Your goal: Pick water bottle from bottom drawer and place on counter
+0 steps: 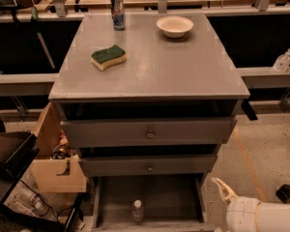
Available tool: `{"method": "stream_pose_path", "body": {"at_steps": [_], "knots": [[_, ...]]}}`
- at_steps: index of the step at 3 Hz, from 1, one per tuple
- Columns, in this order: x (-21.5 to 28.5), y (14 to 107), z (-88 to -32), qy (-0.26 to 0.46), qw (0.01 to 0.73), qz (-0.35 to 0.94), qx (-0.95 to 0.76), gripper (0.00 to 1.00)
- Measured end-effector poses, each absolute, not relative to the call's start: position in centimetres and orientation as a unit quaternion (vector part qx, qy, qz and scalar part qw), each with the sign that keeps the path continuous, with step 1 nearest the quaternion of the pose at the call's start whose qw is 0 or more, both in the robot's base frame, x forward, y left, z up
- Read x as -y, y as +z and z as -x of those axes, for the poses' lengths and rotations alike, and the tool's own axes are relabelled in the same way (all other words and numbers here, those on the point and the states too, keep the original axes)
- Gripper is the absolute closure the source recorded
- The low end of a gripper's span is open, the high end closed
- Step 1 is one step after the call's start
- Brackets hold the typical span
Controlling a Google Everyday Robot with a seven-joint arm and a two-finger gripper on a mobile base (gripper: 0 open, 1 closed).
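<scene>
- While the shallow grey bottom drawer (170, 197) stands pulled out, the clear water bottle (137, 210) (white cap) stands upright near its front edge.
- Gripper (225, 191) low right, outside the drawer's right edge; open.

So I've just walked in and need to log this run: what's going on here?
A one-armed robot is working at a grey cabinet. Its gripper is low on the cabinet's right, outside the wide, shallow grey bottom drawer, which is pulled open. The small clear plastic water bottle with a white cap stands upright near the drawer's front, not held. The flat grey counter carries a blue-silver can, a white bowl and a green-yellow sponge.
</scene>
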State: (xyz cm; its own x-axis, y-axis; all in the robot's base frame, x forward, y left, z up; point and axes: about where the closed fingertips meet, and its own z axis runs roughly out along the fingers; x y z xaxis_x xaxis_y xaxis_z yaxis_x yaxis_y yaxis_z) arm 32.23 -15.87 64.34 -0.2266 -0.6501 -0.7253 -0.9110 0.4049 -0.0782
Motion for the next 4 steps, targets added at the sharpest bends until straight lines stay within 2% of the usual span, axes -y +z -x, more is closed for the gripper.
{"method": "stream_pose_path", "body": {"at_steps": [4], "knots": [[7.8,45.1,-35.0,0.292,0.432,0.491,-0.698,0.0]]}}
